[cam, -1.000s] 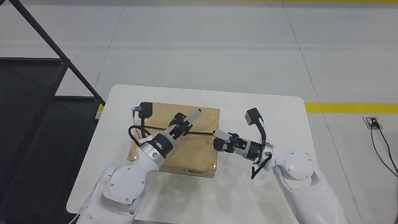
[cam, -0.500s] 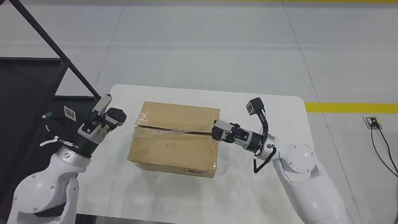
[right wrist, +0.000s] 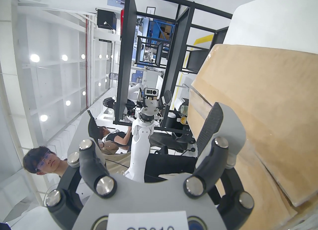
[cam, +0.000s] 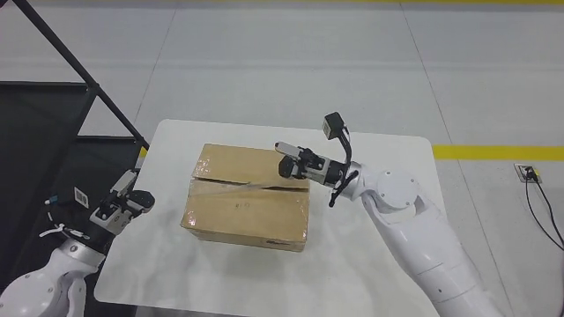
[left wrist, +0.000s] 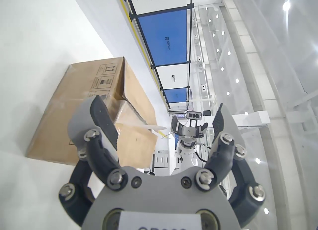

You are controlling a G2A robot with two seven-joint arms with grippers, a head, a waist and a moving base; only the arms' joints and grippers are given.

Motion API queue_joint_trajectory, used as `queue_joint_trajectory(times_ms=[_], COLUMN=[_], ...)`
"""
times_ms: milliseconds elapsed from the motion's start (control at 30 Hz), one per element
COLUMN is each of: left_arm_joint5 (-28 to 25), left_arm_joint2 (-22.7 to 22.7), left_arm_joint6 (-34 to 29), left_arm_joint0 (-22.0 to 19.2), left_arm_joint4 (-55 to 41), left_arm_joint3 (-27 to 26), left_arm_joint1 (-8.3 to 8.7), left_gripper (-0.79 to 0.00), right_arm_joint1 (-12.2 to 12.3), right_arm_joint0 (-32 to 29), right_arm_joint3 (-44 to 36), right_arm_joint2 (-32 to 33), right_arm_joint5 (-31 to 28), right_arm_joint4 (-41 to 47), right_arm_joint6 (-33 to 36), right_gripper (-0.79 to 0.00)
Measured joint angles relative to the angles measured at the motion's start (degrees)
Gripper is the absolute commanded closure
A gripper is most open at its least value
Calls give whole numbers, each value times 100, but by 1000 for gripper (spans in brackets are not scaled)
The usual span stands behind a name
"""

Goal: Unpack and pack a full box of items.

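Note:
A closed cardboard box (cam: 251,198) with clear tape along its top seam sits mid-table on the white table (cam: 370,255). My right gripper (cam: 284,158) hovers open over the box's back right part, nothing between its fingers. In the right wrist view that gripper (right wrist: 152,111) is open, with the box top (right wrist: 260,96) beside one finger. My left gripper (cam: 132,192) stands open at the table's left edge, apart from the box. In the left wrist view, that gripper (left wrist: 159,106) faces the box's end (left wrist: 99,106), where a strip of tape (left wrist: 139,125) sticks up.
A black metal frame (cam: 53,141) stands off the table's left side. Bare tabletop lies to the right of the box and in front of it. Grey floor with a yellow line (cam: 493,151) surrounds the table.
My left arm has pulled back from the box top to the table's left edge. My right gripper has moved from the box's right edge up over its back right top.

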Motion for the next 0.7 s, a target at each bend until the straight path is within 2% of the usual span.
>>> queue_joint_trajectory(times_ms=[267, 700], left_arm_joint5=[-3, 50], left_arm_joint2=[256, 533], left_arm_joint6=[50, 82], left_arm_joint0=[-66, -128], left_arm_joint4=[141, 267], left_arm_joint3=[-13, -57], left_arm_joint1=[20, 60], left_gripper=[-785, -785], right_arm_joint1=[-34, 136], right_arm_joint0=[130, -475], right_arm_joint3=[302, -435], right_arm_joint2=[-229, -44], right_arm_joint5=[168, 300], right_arm_joint4=[-42, -793], right_arm_joint6=[588, 530], right_gripper=[-785, -785])
